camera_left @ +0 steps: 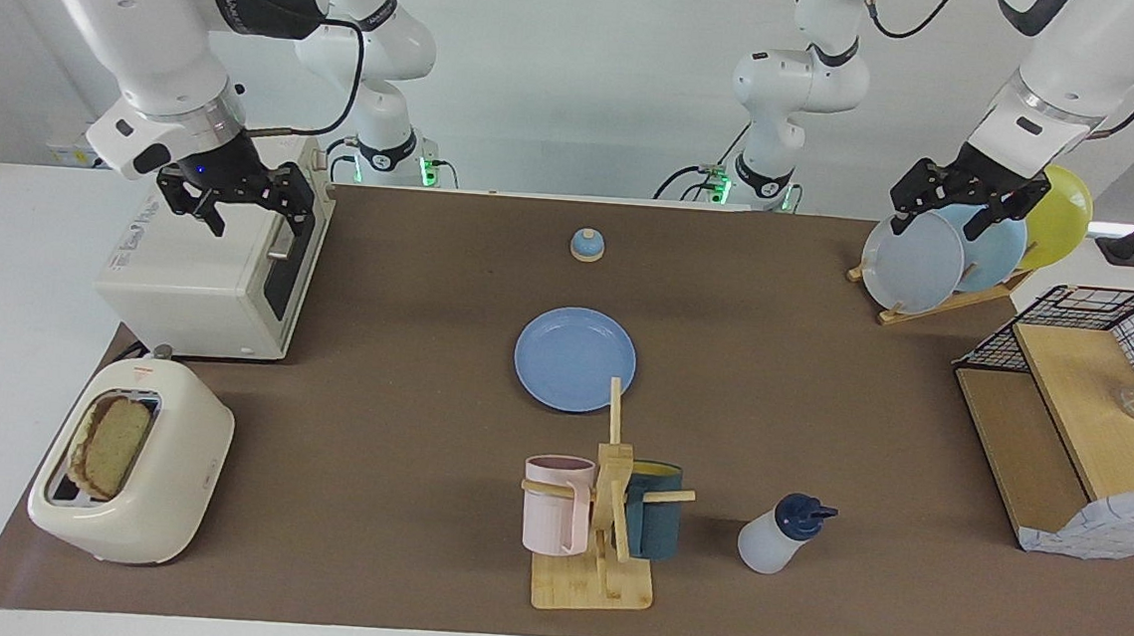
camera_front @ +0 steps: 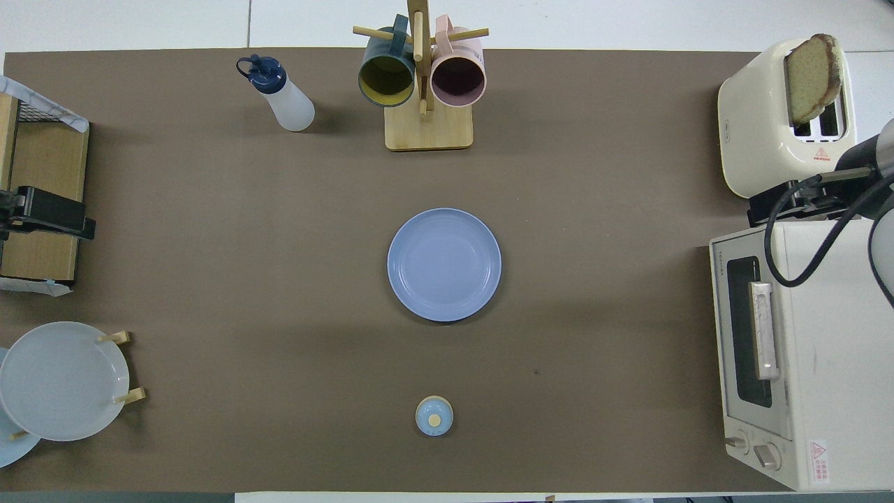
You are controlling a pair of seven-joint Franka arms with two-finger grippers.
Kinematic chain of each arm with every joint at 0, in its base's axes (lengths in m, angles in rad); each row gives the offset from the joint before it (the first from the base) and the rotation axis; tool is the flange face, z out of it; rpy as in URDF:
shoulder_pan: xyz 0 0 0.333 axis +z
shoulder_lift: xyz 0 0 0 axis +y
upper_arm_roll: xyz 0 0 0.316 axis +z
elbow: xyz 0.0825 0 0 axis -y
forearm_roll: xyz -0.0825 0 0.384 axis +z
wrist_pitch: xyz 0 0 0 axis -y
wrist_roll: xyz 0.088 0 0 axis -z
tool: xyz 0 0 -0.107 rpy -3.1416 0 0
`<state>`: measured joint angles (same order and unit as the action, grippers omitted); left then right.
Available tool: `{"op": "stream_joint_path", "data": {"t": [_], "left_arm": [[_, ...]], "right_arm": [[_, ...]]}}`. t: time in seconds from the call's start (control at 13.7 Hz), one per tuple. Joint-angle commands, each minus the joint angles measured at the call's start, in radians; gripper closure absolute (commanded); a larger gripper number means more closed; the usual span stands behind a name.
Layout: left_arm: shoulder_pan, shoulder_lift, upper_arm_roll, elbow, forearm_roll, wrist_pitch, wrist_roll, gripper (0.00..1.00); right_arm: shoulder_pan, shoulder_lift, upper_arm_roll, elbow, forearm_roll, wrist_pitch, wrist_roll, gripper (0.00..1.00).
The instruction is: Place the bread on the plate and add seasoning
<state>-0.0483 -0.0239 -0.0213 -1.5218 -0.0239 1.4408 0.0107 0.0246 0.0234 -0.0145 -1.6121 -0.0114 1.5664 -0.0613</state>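
Observation:
The bread (camera_left: 114,446) (camera_front: 810,77) stands upright in a slot of the cream toaster (camera_left: 166,490) at the right arm's end of the table. The blue plate (camera_left: 574,358) (camera_front: 444,264) lies bare in the middle of the brown mat. Farther from the robots than the plate stands the seasoning (camera_left: 779,540) (camera_front: 283,98), a white squeeze bottle with a navy cap, beside the mug tree. My right gripper (camera_left: 255,216) hangs open and holds nothing over the toaster oven. Near the wire shelf, my left gripper (camera_left: 938,222) also stands open with nothing in it.
A white toaster oven (camera_left: 211,273) (camera_front: 803,349) sits nearer to the robots than the toaster. A wooden mug tree (camera_left: 600,560) (camera_front: 426,129) carries a pink and a teal mug. A blue-domed knob (camera_left: 587,246) (camera_front: 434,416), a plate rack (camera_left: 915,263) (camera_front: 63,381) and a wire shelf (camera_left: 1069,423) also stand here.

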Motion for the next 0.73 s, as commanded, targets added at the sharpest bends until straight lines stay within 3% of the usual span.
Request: {"op": "stream_joint_path", "data": {"t": [0.0,0.22,0.51,0.66], "left_arm": [[-0.008,-0.013,0.004,-0.014,0.012,0.009,0.014,0.00],[0.001,-0.016,0.004,-0.018,0.012,0.015,0.028,0.00],[-0.008,-0.025,0.007,-0.043,0.012,0.048,0.012,0.00],[-0.008,-0.027,0.011,-0.041,0.016,0.044,0.011,0.00]], "right_arm": [[0.001,0.001,-0.002,0.003,-0.009,0.015,0.015,0.00],[0.011,0.001,-0.002,0.001,-0.041,0.044,0.011,0.00],[-0.011,-0.002,-0.008,-0.015,-0.050,0.228,-0.008,0.00],[-0.066,-0.006,-0.008,-0.073,-0.050,0.378,-0.005,0.00]]}}
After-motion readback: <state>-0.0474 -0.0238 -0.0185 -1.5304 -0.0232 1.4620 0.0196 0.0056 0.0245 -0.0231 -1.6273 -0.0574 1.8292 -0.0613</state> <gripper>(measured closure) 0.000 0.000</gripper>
